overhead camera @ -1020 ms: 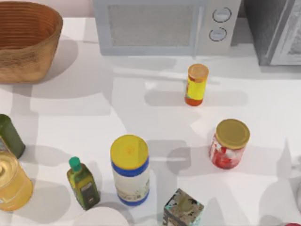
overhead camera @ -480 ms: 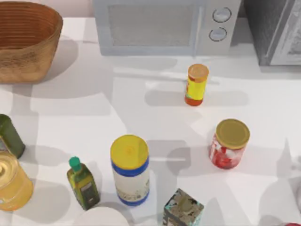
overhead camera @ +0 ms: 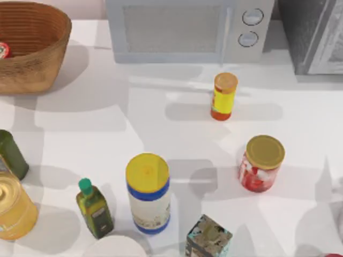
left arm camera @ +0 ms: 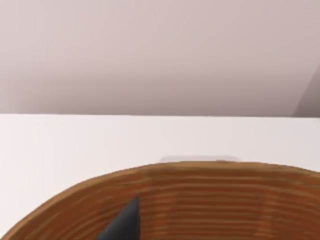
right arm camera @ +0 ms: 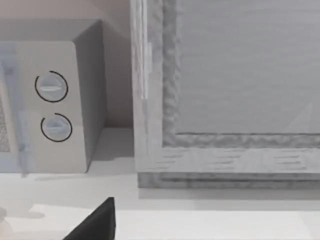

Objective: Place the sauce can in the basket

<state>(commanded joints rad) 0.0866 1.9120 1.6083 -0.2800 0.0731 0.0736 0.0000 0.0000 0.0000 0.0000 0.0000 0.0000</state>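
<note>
Wicker walls of the basket (overhead camera: 32,48) are seen at about ten o'clock on the table in the top view. In the left wrist view a dark finger (left arm camera: 122,225) of the left gripper is set against the basket's ribbed tan-brown wall (left arm camera: 210,200), the camera looking across the rim to the bare white table and plain wall beyond. How far that claw is open, and whether anything is held in it, cannot be told from one finger tip.

The sauce can (overhead camera: 3,50) is glimpsed at the top view's left edge, inside the basket — a small red shape with a pale top, mostly cut off by the frame. Half a second earlier that spot in the basket was bare.

Across the table toward three o'clock, nothing else has been moved: the yellow-lidded canister (overhead camera: 148,193), the orange-capped bottle (overhead camera: 224,96) and the gold-lidded red jar (overhead camera: 261,163) stand as before.

In the right wrist view a dark finger (right arm camera: 97,222) of the right gripper is shown facing the microwave (right arm camera: 47,107) — its opening cannot be told.
</note>
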